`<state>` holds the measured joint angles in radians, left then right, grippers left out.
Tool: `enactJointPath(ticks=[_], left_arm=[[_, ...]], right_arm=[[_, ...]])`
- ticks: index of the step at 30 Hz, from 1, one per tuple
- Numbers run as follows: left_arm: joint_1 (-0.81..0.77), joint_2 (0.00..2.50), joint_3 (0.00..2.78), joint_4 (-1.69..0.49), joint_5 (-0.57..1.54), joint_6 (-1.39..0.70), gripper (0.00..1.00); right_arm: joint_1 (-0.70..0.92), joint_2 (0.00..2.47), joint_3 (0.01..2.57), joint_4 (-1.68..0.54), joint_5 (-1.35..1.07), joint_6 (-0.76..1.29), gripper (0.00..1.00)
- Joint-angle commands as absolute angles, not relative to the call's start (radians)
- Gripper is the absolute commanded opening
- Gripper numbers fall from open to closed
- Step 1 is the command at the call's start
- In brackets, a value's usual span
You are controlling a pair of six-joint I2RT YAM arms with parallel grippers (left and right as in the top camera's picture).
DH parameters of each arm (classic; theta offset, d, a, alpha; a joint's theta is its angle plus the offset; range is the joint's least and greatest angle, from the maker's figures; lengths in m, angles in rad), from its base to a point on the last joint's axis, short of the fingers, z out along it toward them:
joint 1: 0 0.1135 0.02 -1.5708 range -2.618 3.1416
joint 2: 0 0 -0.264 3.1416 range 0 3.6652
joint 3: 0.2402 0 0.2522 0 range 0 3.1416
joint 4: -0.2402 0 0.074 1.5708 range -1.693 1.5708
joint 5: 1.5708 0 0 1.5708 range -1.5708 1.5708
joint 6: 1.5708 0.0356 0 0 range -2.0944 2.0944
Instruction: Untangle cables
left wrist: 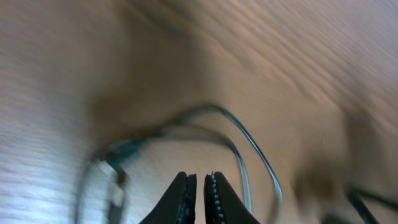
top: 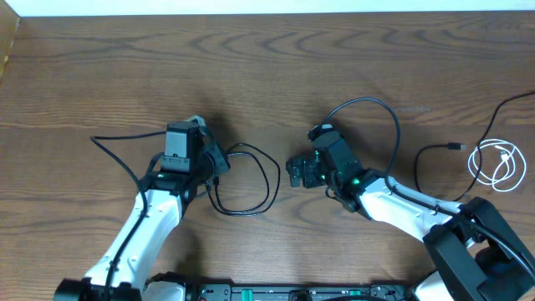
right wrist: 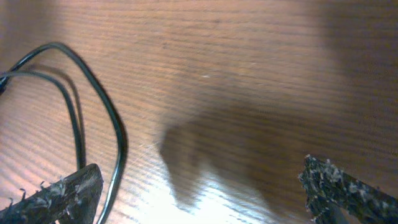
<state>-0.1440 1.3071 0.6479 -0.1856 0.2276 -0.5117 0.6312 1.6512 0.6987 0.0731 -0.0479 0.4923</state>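
Your left claw [left wrist: 199, 178] is clenched, seemingly empty; your right claw [right wrist: 200, 171] gapes. The black cable loop [top: 251, 180] lies mid-table, the white coil [top: 497, 163] at three o'clock. Probably limp, light, slippery: pinch a free strand.

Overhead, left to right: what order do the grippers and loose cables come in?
left gripper → black loop → right gripper → black cable → white cable

Brown wood-grain table [top: 267, 67]; white strip [top: 251, 7] along far edge.
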Motion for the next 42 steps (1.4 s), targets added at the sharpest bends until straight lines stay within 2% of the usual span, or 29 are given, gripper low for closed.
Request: enactJointPath(ticks=[1,9,14,19,29,34,42], left_arm=[[-0.141,1.37,0.664,-0.124,0.043,-0.525,0.12],[-0.141,1.588,0.664,0.106,0.047,-0.525,0.13],[-0.141,1.667,0.664,0.182,0.204,-0.525,0.13],[-0.142,1.678,0.664,0.151,0.384,-0.526,0.12],[-0.154,1.678,0.664,-0.078,0.488,-0.519,0.11],[-0.178,1.671,0.665,-0.09,0.628,-0.449,0.09],[-0.177,1.467,0.665,-0.112,0.626,-0.451,0.09]], right_arm=[[0.655,1.656,0.706,0.079,-0.039,0.469,0.99],[0.658,1.656,0.706,0.079,-0.036,0.47,0.99],[0.658,1.656,0.706,0.079,-0.036,0.47,0.99],[0.658,1.656,0.706,0.079,-0.036,0.47,0.99],[0.658,1.656,0.706,0.073,-0.036,0.439,0.99],[0.658,1.656,0.706,0.071,-0.042,0.427,0.99],[0.662,1.655,0.706,0.162,-0.372,0.178,0.99]])
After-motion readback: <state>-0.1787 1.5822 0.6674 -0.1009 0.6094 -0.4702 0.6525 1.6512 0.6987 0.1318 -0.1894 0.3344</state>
